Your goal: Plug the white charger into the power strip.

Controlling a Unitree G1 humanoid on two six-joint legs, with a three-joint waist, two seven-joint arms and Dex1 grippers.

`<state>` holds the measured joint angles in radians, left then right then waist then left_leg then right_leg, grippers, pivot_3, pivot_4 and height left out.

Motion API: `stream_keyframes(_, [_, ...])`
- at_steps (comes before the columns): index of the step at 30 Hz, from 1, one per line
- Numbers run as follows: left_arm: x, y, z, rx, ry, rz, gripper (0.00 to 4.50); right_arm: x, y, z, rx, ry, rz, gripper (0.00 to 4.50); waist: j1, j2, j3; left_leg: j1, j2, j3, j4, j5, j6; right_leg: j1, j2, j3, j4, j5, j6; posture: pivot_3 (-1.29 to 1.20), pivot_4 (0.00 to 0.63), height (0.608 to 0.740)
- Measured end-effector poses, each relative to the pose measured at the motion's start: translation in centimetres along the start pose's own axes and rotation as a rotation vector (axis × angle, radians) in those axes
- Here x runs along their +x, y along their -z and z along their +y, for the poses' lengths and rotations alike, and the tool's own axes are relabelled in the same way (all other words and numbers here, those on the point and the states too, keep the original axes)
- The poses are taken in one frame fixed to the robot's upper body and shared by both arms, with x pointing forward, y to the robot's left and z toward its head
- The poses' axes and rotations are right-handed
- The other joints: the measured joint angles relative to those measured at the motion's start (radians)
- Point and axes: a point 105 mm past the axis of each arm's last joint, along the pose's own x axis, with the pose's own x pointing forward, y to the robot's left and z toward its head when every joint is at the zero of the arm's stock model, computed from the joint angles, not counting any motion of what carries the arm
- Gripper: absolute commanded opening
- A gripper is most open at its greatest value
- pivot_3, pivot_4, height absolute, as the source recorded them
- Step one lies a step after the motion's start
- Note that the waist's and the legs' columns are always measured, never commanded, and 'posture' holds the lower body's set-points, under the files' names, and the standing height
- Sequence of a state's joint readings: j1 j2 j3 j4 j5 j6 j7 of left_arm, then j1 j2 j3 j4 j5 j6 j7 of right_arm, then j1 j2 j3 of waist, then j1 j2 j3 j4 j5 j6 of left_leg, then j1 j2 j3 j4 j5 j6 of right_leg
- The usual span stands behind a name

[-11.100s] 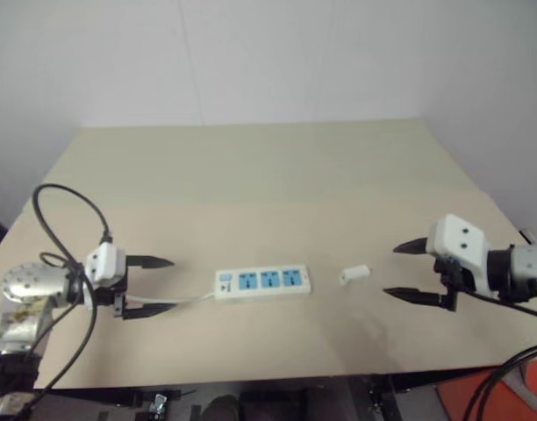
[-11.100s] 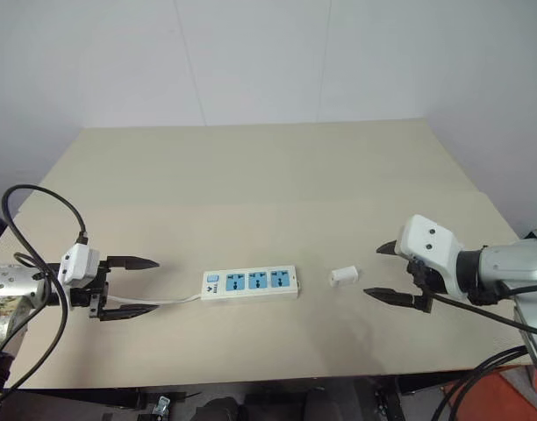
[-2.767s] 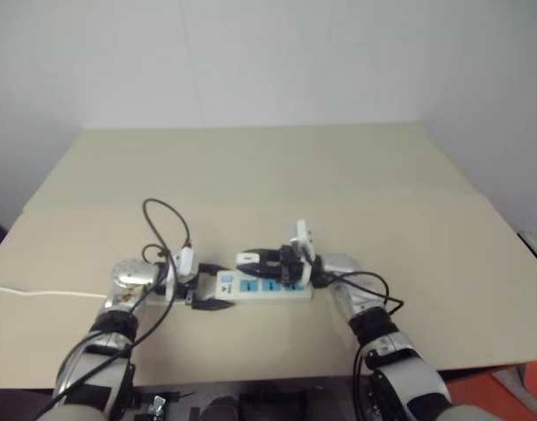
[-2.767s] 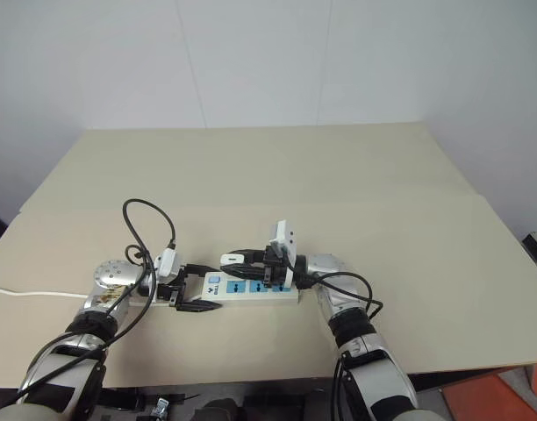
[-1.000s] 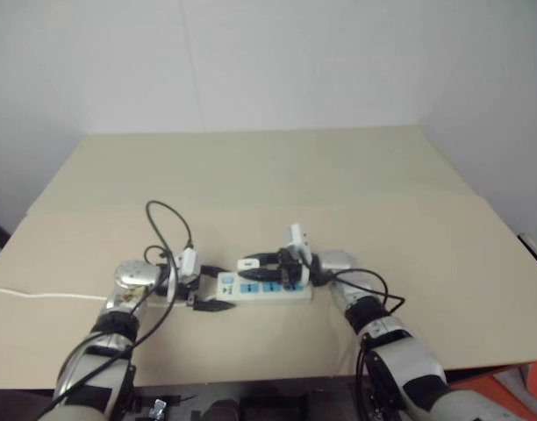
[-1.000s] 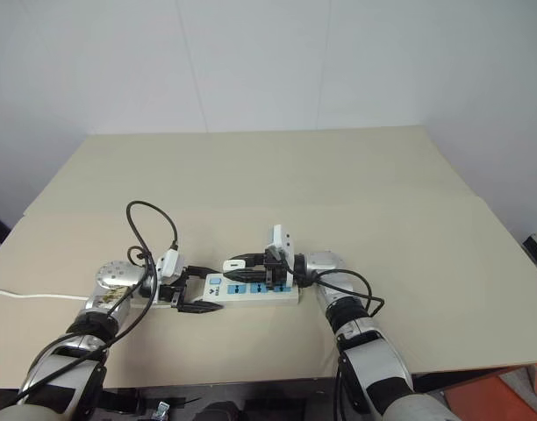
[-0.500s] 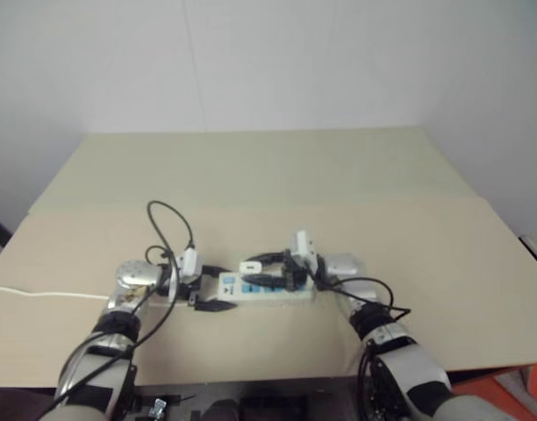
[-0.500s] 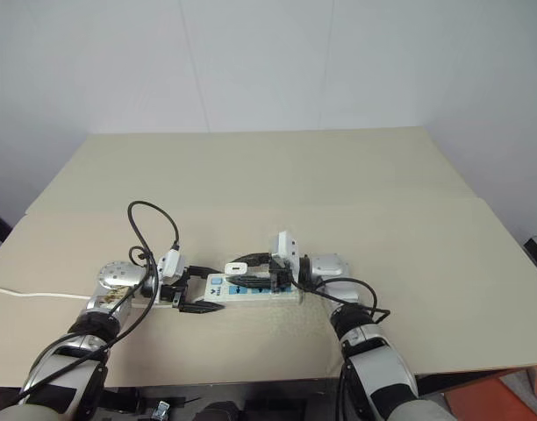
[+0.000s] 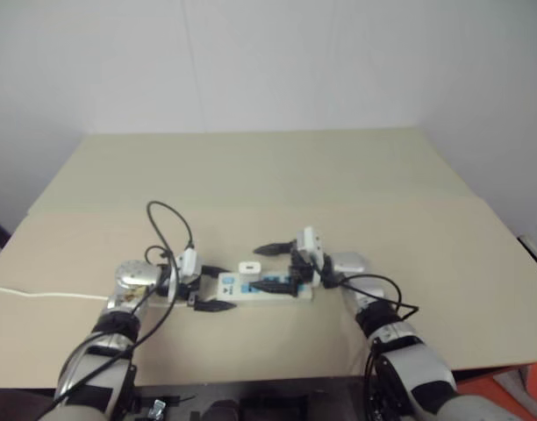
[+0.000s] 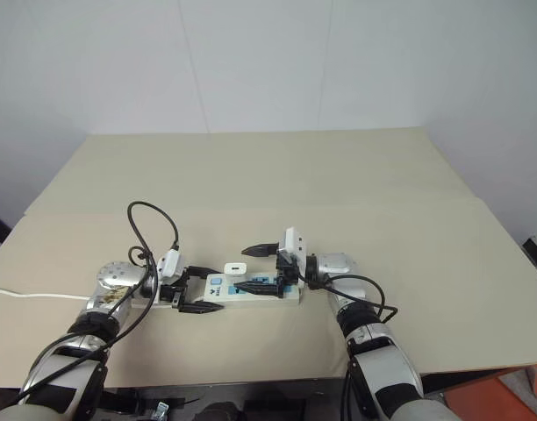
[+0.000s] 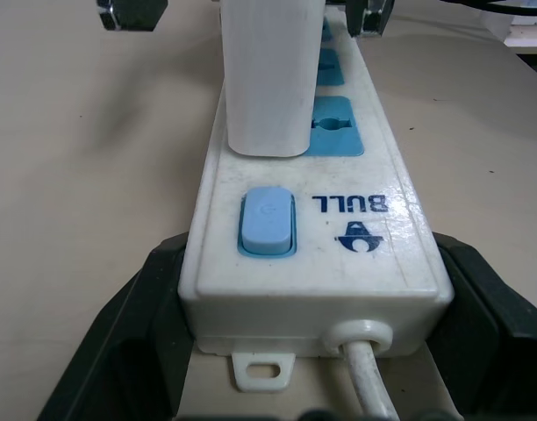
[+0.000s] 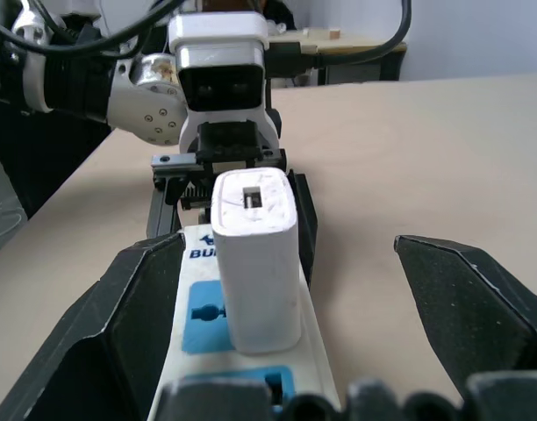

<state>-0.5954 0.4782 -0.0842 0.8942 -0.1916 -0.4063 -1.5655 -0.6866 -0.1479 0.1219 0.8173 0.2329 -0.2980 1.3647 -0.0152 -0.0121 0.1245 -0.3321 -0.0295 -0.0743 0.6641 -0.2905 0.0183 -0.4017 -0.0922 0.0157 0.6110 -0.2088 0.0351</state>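
The power strip (image 11: 374,254) lies flat near the table's front edge. My left gripper (image 10: 203,289) is shut on its switch end, with a black finger (image 11: 119,351) pressed to each side. The white charger (image 12: 255,263) stands upright in the blue socket nearest the switch, also seen from above as the charger (image 10: 236,268). My right gripper (image 10: 256,267) is open and reaches in from the right. Its fingers (image 12: 479,307) stand wide apart on either side of the charger, touching nothing.
The strip's white cord (image 10: 32,296) runs left off the table's edge. Black cables loop over my left wrist (image 10: 150,228). The tan table (image 10: 268,175) stretches broad behind the strip and out to the right.
My right gripper has opened and let go of the charger, which stays upright in the strip. The left gripper still holds the strip's end in the same place.
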Motion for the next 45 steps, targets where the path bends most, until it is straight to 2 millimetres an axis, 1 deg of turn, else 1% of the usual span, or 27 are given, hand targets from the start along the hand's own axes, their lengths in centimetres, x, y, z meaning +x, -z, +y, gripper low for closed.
stream_keyframes(2, [0.1, 0.2, 0.2, -0.011, -0.024, -0.001, 4.47, -0.3, -0.3, 0.1, -0.01, -0.002, -0.016, 4.5, 0.0, 0.0, 0.0, -0.002, 0.0, 0.0, 0.0, 0.0, 0.0, -0.001, 0.0, 0.0, 0.0, 0.0, 0.0, 0.0, 0.15, 0.74])
stream_keyframes(6, [-0.3, -0.4, 0.1, 0.025, -0.043, -0.019, 4.47, -1.3, -0.7, 0.3, -0.026, 0.017, -0.024, 4.5, -0.002, 0.0, 0.002, -0.005, 0.0, 0.0, 0.0, 0.0, 0.0, -0.004, 0.0, 0.0, 0.0, 0.0, 0.0, 0.0, 0.15, 0.74])
stream_keyframes(8, [-1.1, -1.0, -0.1, 0.061, -0.048, -0.014, 4.47, -1.8, -1.0, 0.4, -0.034, 0.038, -0.03, 4.5, -0.004, 0.001, 0.004, -0.005, 0.001, 0.0, -0.001, 0.0, 0.0, -0.005, 0.0, 0.0, 0.0, 0.0, 0.0, 0.0, 0.15, 0.74])
stream_keyframes(11, [-2.8, -2.8, -0.4, 0.085, -0.065, -0.044, 4.47, -3.2, -1.5, 0.6, -0.026, 0.06, -0.016, 4.5, -0.005, 0.002, 0.009, -0.007, 0.001, 0.0, -0.002, 0.0, 0.0, -0.008, 0.0, 0.001, 0.0, 0.0, 0.0, 0.0, 0.15, 0.74])
stream_keyframes(13, [-4.4, -3.7, -1.2, 0.091, -0.068, -0.03, 4.47, -5.0, -2.3, 0.8, -0.049, 0.072, 0.017, 4.5, -0.006, 0.003, 0.011, -0.011, 0.001, 0.0, -0.002, 0.0, 0.0, -0.013, 0.0, 0.001, 0.001, 0.0, 0.0, 0.0, 0.15, 0.74])
stream_keyframes(15, [-5.9, -3.9, -1.9, 0.094, -0.078, 0.007, 4.47, -6.9, -3.1, 1.0, -0.071, 0.092, 0.053, 4.5, -0.005, 0.003, 0.011, -0.016, 0.001, 0.0, -0.002, 0.0, 0.0, -0.019, 0.0, 0.001, 0.001, 0.0, 0.0, 0.0, 0.15, 0.74])
stream_keyframes(18, [-8.5, -3.3, -2.8, 0.061, -0.134, 0.075, 4.47, -10.4, -4.2, 1.4, -0.059, 0.143, 0.129, 4.5, -0.001, 0.003, 0.012, -0.017, 0.002, 0.001, -0.004, 0.0, 0.0, -0.02, 0.0, 0.001, -0.001, 0.0, -0.001, 0.0, 0.15, 0.74])
stream_keyframes(20, [-9.5, -3.1, -3.0, 0.048, -0.168, 0.092, 4.47, -12.0, -4.7, 1.9, -0.041, 0.162, 0.163, 4.5, 0.001, 0.003, 0.013, -0.017, 0.002, 0.001, -0.004, 0.0, 0.0, -0.019, 0.0, 0.001, -0.002, 0.0, -0.001, 0.0, 0.15, 0.74])
stream_keyframes(23, [-11.8, -1.9, -4.1, 0.014, -0.213, 0.175, 4.47, -14.9, -4.8, 3.4, -0.009, 0.187, 0.258, 4.5, 0.001, 0.002, 0.015, -0.017, 0.002, 0.002, -0.004, 0.0, 0.0, -0.019, 0.0, 0.0, -0.002, -0.001, -0.001, 0.0, 0.15, 0.74])
stream_keyframes(24, [-12.2, -1.6, -4.2, 0.005, -0.225, 0.188, 4.47, -15.4, -5.0, 3.7, -0.003, 0.201, 0.261, 4.5, 0.001, 0.002, 0.015, -0.017, 0.002, 0.003, -0.004, 0.0, 0.0, -0.019, 0.0, 0.0, -0.002, -0.001, -0.001, 0.0, 0.15, 0.74])
stream_keyframes(25, [-12.4, -1.5, -4.3, 0.0, -0.239, 0.193, 4.47, -15.6, -5.2, 3.9, 0.002, 0.209, 0.262, 4.5, 0.001, 0.002, 0.016, -0.016, 0.002, 0.003, -0.004, 0.0, 0.0, -0.018, 0.0, 0.0, -0.002, -0.001, -0.001, 0.0, 0.15, 0.74])
stream_keyframes(29, [-12.2, -1.8, -4.1, -0.001, -0.264, 0.181, 4.47, -15.3, -6.0, 4.4, -0.006, 0.244, 0.239, 4.5, 0.001, 0.001, 0.017, -0.015, 0.003, 0.004, -0.004, 0.0, 0.0, -0.017, 0.001, 0.0, -0.001, 0.0, -0.001, 0.0, 0.15, 0.74])
stream_keyframes(35, [-11.4, -2.6, -3.9, 0.03, -0.267, 0.148, 4.47, -15.2, -6.2, 4.5, -0.014, 0.277, 0.256, 4.5, 0.0, 0.0, 0.017, -0.016, 0.004, 0.004, -0.004, 0.0, 0.0, -0.018, 0.001, 0.0, -0.001, 0.0, -0.002, 0.0, 0.15, 0.74])
stream_keyframes(45, [-11.0, -2.7, -3.9, 0.01, -0.262, 0.145, 4.47, -16.1, -5.6, 5.3, 0.015, 0.312, 0.314, 4.5, 0.003, 0.0, 0.017, -0.015, 0.003, 0.004, -0.004, 0.0, 0.0, -0.018, 0.001, 0.0, -0.001, 0.0, -0.002, 0.0, 0.15, 0.74])
